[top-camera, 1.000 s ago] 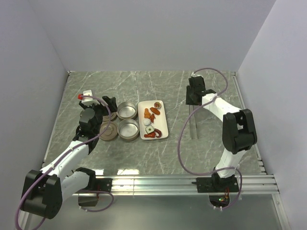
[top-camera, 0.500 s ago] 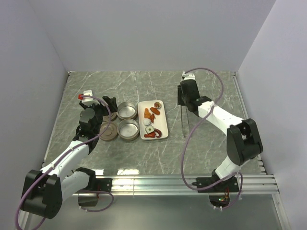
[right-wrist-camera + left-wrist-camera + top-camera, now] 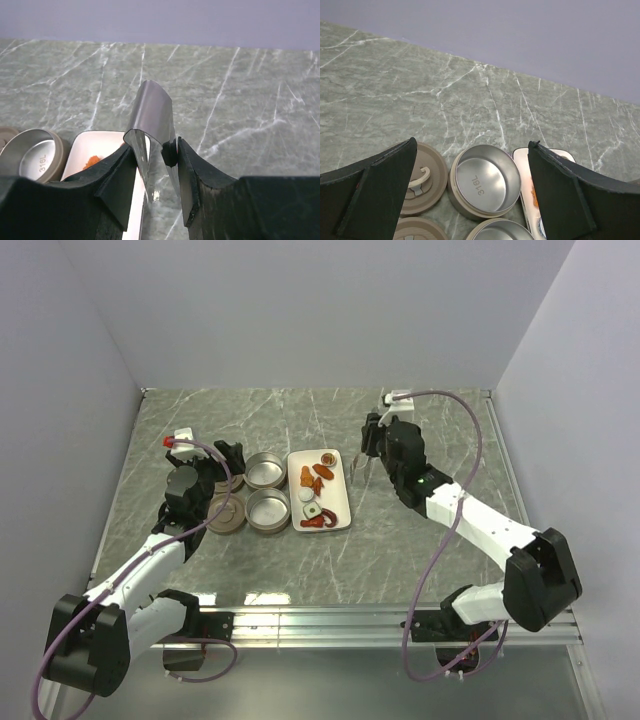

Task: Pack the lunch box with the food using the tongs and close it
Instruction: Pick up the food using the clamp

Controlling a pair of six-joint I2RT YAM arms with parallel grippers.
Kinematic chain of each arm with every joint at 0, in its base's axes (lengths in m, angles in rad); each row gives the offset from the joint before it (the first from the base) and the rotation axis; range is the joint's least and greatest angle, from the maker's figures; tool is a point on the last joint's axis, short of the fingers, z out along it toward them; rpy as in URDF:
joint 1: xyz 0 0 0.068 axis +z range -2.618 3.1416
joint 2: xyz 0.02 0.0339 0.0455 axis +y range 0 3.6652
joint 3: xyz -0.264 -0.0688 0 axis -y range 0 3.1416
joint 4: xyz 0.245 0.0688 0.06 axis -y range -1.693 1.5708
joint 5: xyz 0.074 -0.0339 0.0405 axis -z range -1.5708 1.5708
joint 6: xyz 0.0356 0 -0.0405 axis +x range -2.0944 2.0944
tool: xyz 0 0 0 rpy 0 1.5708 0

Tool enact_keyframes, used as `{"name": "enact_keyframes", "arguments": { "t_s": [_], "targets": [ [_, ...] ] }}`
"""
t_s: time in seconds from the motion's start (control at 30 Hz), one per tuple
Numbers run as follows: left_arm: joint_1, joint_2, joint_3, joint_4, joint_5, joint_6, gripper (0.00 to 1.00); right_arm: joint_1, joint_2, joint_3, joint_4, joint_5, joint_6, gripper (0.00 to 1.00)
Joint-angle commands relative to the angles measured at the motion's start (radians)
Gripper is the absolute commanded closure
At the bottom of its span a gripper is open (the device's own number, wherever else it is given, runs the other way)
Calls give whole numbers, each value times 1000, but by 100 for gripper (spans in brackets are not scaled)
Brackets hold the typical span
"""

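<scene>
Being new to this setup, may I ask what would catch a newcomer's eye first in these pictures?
The right gripper stands out, shut on shiny metal tongs just right of the white tray of orange and red food. Left of the tray sit two open tins, with the left gripper wide open by their lids.
</scene>
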Motion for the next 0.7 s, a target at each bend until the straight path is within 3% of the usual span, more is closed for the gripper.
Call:
{"name": "enact_keyframes", "arguments": {
  "t_s": [0.0,0.27,0.67],
  "targets": [
    [-3,-9,3,43,21,15,1,24,-28,-25,193,20,-37,57],
    [-1,-4,3,48,19,15,1,81,17,-14,357,64,-106,57],
    [-3,-1,3,54,19,17,1,130,159,91,420,82,-146,56]
  ]
}}
